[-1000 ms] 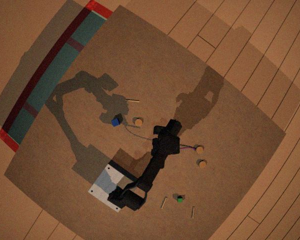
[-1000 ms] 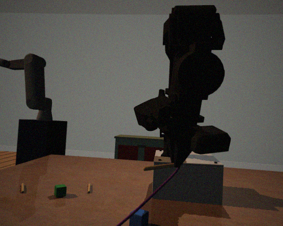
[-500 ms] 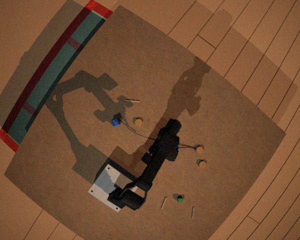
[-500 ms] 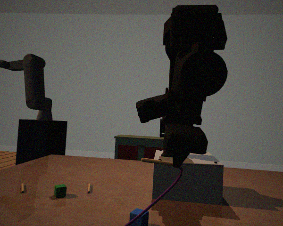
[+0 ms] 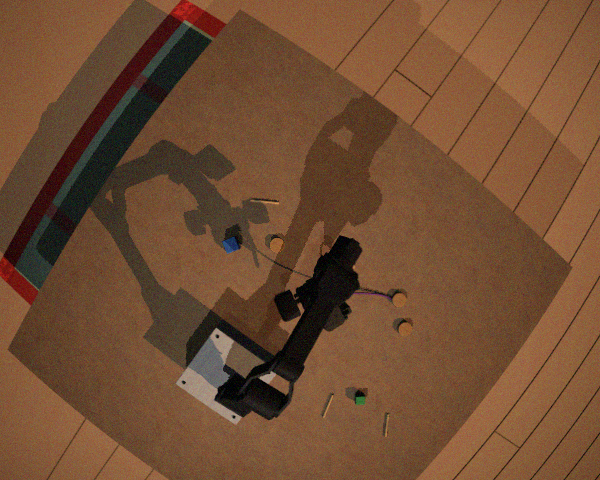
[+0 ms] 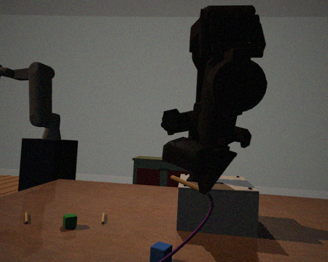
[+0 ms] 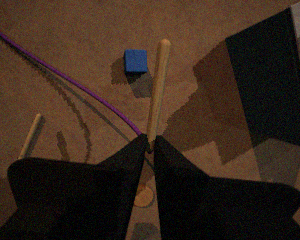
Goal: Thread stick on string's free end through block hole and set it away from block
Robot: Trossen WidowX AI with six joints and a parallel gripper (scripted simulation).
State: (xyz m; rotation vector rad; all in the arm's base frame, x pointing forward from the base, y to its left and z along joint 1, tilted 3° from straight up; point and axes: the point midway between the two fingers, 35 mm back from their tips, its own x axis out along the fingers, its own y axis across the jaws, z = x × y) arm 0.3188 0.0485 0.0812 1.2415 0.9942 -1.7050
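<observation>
The string's wooden stick point(image 6: 183, 182) point(image 7: 158, 90) is held near its string end and juts out past the fingertips. My gripper point(image 6: 205, 190) point(image 7: 150, 139) is shut on it, above the table. In the top view the arm hides the fingertips and stick. The purple string point(image 5: 372, 293) point(image 6: 198, 225) point(image 7: 72, 81) runs from the fingertips and, in the top view, reaches a round wooden button point(image 5: 399, 299). I cannot make out the holed wooden block in any view; it may be hidden under the arm in the top view.
Other round wooden pieces point(image 5: 276, 243) point(image 5: 405, 327), a blue cube point(image 5: 231, 244) point(image 6: 160, 251) point(image 7: 136, 61) and a green cube point(image 5: 360, 398) point(image 6: 70, 221) are on the table. Loose sticks point(image 5: 264, 200) point(image 5: 328, 405) point(image 5: 386, 424) point(image 7: 31, 136) lie about. The base box point(image 6: 217, 211) point(image 7: 265, 80) stands below the arm.
</observation>
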